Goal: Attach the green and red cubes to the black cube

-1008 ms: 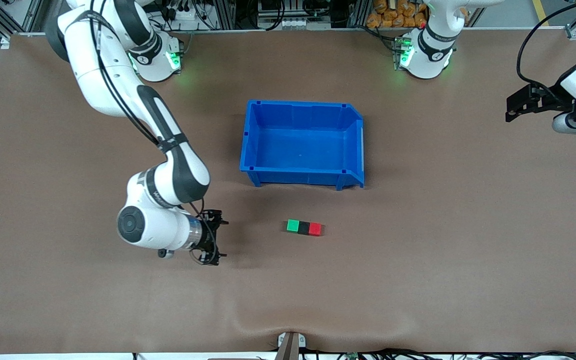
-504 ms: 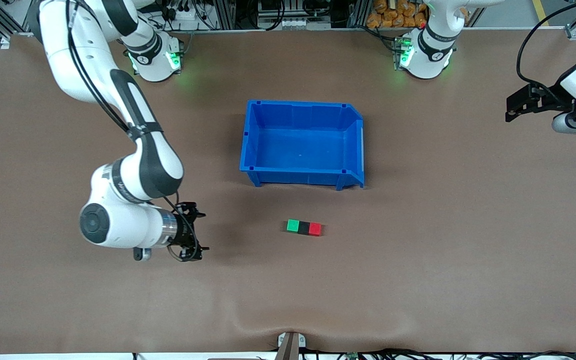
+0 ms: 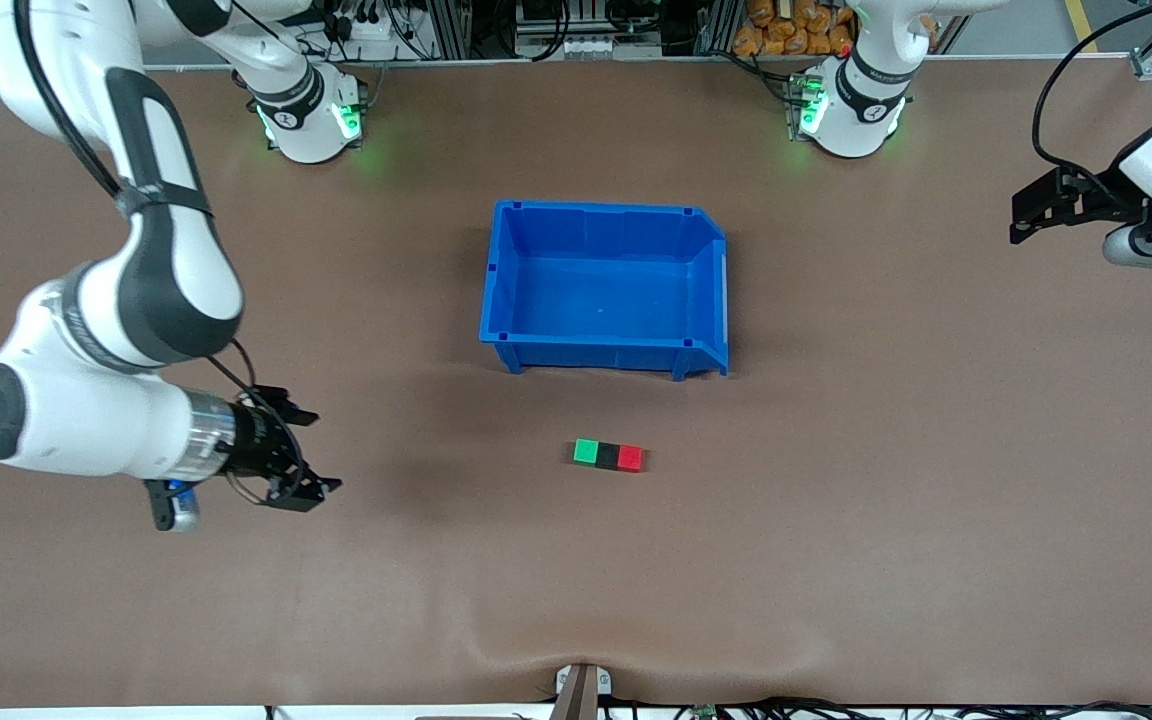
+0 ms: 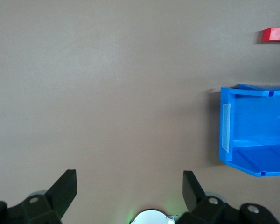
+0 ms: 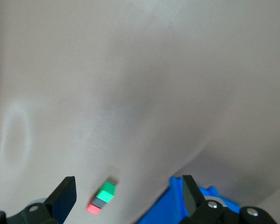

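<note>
Front view: the small matte green cube (image 3: 586, 451), the small matte black cube (image 3: 608, 456) and the small matte red cube (image 3: 631, 458) lie in one row on the brown-covered desk (image 3: 836, 520), the black one in the middle and touching both neighbours, so the assembly appears complete. The row sits nearer to the front camera than the open blue plastic bin (image 3: 604, 290), which holds nothing visible. The right hand (image 3: 298, 450) hangs over bare desk toward the right arm's end, well apart from the row, its fingers spread and holding nothing. The left hand (image 3: 1031, 210) is over the left arm's end of the desk, waiting; its fingers look parted and it carries nothing. Left wrist view: the two dark fingertips (image 4: 65, 189) stand wide apart with only desk surface between them; the bin (image 4: 254, 130) and the red end of the row (image 4: 273, 34) show at the frame's edge, far from this hand. Right wrist view: the fingertips (image 5: 63, 193) are likewise wide apart and empty; the three-cube row shows with green (image 5: 106, 191) and red (image 5: 94, 207) ends flanking the dark middle (image 5: 101, 199), beside a corner of the bin (image 5: 186, 205). Judgement: the attaching step looks finished and the right arm is clear of the work. The next move calls for little beyond parking both arms, or a check that the joints hold; whether the cubes are truly locked cannot be told.
</note>
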